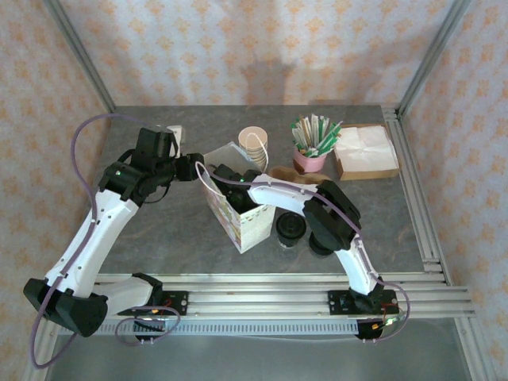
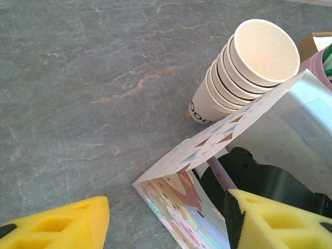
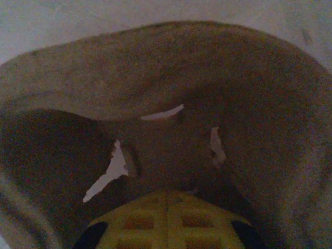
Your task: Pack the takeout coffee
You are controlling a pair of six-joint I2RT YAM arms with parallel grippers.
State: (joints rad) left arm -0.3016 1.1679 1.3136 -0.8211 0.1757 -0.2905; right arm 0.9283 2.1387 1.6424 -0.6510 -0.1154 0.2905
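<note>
A patterned paper bag (image 1: 248, 228) stands open at mid-table. My left gripper (image 1: 193, 168) is open and straddles the bag's back-left corner (image 2: 171, 171), with one yellow finger (image 2: 57, 228) outside and the other finger (image 2: 280, 218) over the opening. My right gripper (image 3: 167, 199) reaches down inside the bag, shut, with its tips against a brown cardboard insert (image 3: 155, 72) that has slits. Just right of the bag stands a round black-lidded thing (image 1: 291, 228). A second dark round thing (image 1: 319, 243) is half hidden under my right arm. I cannot tell which of the two is the takeout coffee.
A stack of lidless beige cups (image 1: 254, 143) stands behind the bag, also in the left wrist view (image 2: 249, 67). At the back right are a pink holder of green-wrapped sticks (image 1: 311, 157), a brown cardboard piece (image 1: 286, 171) and a box of napkins (image 1: 363, 151).
</note>
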